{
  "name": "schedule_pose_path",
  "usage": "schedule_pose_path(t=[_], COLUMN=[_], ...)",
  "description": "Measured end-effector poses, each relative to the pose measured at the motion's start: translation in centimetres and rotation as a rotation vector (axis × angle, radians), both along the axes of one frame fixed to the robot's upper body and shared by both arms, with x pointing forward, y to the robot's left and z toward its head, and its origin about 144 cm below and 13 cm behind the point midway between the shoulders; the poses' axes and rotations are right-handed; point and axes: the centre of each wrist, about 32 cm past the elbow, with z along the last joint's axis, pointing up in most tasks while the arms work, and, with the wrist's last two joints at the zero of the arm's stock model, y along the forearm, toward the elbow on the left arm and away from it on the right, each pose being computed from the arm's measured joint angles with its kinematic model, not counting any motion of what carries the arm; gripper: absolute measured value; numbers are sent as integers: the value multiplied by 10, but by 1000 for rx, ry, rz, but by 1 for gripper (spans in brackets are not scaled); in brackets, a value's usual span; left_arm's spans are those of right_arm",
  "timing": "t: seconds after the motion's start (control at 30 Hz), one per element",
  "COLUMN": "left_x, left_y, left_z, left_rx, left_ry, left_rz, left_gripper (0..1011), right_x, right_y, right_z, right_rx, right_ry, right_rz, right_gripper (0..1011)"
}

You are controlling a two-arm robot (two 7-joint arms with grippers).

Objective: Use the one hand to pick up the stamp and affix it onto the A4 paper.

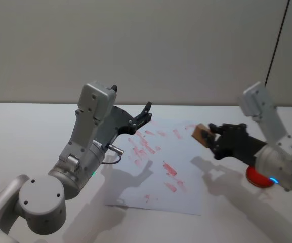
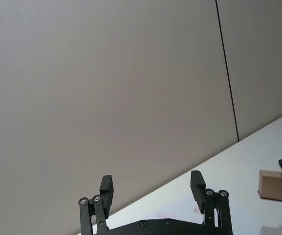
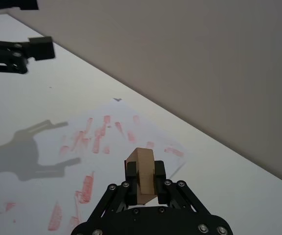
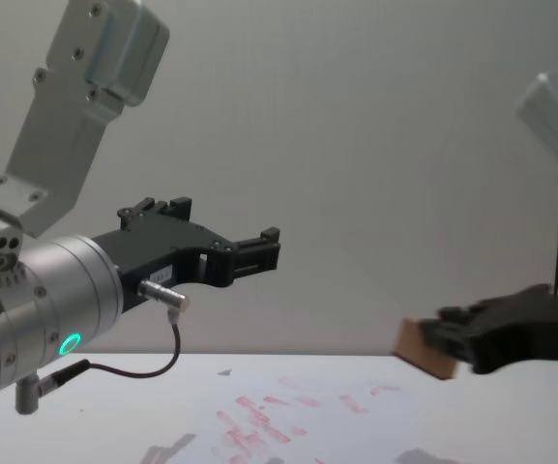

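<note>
**Head view: right gripper held the wooden stamp above the marked sheet**

Head view showed the white table point(image 1: 29, 131) running back to a plain grey wall, and on it the A4 paper point(image 1: 161, 167), lying flat and turned at an angle, scattered with many small red stamped marks. The sheet lay between the two arms, its far corner close under the stamp.

The left arm, a pale grey boxy link on a silver cylindrical wrist with a green glowing ring and a looping black cable, rose from the near left of the table. Its left gripper point(image 1: 147, 115) hung in the air over the left edge of the paper, touching nothing, with the black fingers spread wide and nothing between them; the left wrist view showed the two fingertips point(image 2: 198, 185) well apart against the wall.

The right arm came in from the right side, and the right gripper point(image 1: 211, 134) was raised clear of the table beside the paper's right edge. Its fingers were closed narrowly on the stamp point(image 1: 202, 134), a small pale wooden block that stuck out beyond the fingertips toward the sheet. In the right wrist view the block point(image 3: 143, 174) stood clamped between the two pads, with the red-marked paper on the table beyond it. In the chest view the stamp point(image 4: 424, 353) hung above the tabletop, apart from the paper.

A red round object point(image 1: 257, 178) lay on the table partly hidden beneath the right wrist
</note>
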Motion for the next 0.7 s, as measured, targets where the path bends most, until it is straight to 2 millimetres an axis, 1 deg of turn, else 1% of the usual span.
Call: schedule_pose_path(t=[0.03, 0.07, 0.13, 0.17, 0.23, 0.37, 0.7], left_x=[0, 0, 0, 0, 0, 0, 0], left_y=[0, 0, 0, 0, 0, 0, 0], left_z=[0, 0, 0, 0, 0, 0, 0], left_rx=[0, 0, 0, 0, 0, 0, 0], left_ry=[0, 0, 0, 0, 0, 0, 0], left_rz=[0, 0, 0, 0, 0, 0, 0], left_gripper=[1003, 1003, 1003, 1003, 1003, 1003, 1003], right_x=[-2, -2, -6, -6, -10, -16, -29], right_y=[-5, -5, -15, -15, -25, -36, -56], right_z=[-1, -1, -2, -2, -3, -5, -10], right_rx=[-6, -6, -17, -17, -29, -43, -70], right_ry=[3, 3, 6, 6, 9, 9, 25], right_rz=[-19, -19, -55, -55, -94, -139, -236], right_gripper=[206, 206, 206, 206, 208, 206, 208])
